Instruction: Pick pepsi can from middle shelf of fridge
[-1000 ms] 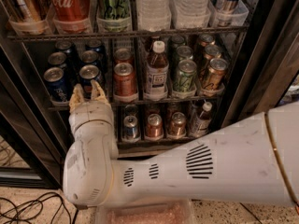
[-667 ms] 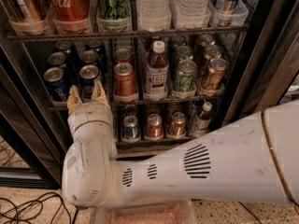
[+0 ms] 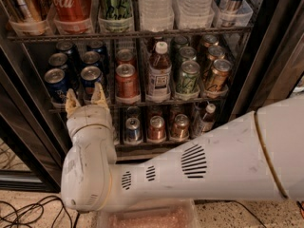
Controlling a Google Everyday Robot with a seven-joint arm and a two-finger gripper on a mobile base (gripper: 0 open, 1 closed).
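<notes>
The fridge point(image 3: 266, 56) stands open in front of me with dark wire racks. On the middle shelf point(image 3: 142, 102) stand several blue pepsi cans point(image 3: 92, 82) at the left, an orange-red can point(image 3: 126, 82), a white-capped bottle point(image 3: 159, 72) and green-labelled cans point(image 3: 188, 78). My gripper point(image 3: 86, 99) is at the shelf's front rail, just below the front pepsi can. Its two cream fingertips point(image 3: 99, 93) point up and stand apart with nothing between them. The white arm point(image 3: 190, 170) fills the lower right.
The upper rack holds a red Coca-Cola can point(image 3: 70, 4), a green can point(image 3: 115, 1) and clear bottles point(image 3: 154, 6). The lower rack holds several small cans point(image 3: 156, 127). Black cables point(image 3: 28, 213) lie on the speckled floor at the lower left. The dark fridge frame point(image 3: 23, 141) stands at the left.
The gripper has shifted slightly to the left; its fingers stay open. The cans have not moved.
</notes>
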